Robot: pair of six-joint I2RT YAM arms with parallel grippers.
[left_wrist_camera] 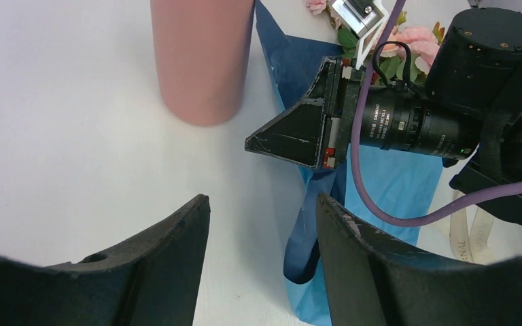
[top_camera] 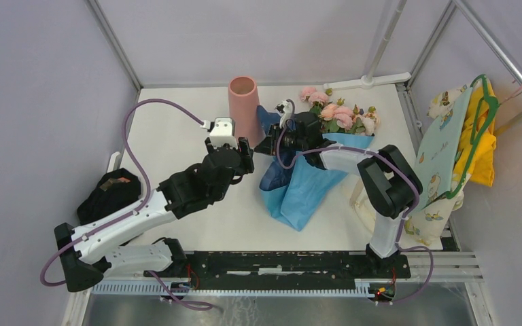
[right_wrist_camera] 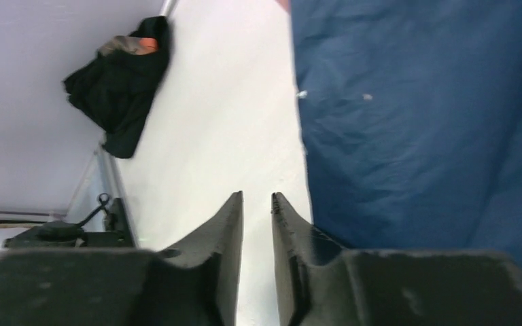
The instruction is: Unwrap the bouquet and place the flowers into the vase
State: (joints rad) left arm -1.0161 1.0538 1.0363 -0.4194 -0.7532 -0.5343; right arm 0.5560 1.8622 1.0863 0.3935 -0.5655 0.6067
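Observation:
The salmon-pink vase stands upright at the back of the table. To its right lies the bouquet: pink and peach flowers on the blue paper sheet, which spreads toward the front. My right gripper hovers over the paper's left edge near the vase's base, its jaws a narrow gap apart with only white table between them. My left gripper is open and empty, just left of the paper's folded edge.
A black cloth bundle lies at the table's left edge. Pale-green and yellow cloth items hang on a hanger at the right wall. A white pole foot sits at the back behind the flowers. A beige band lies by the paper.

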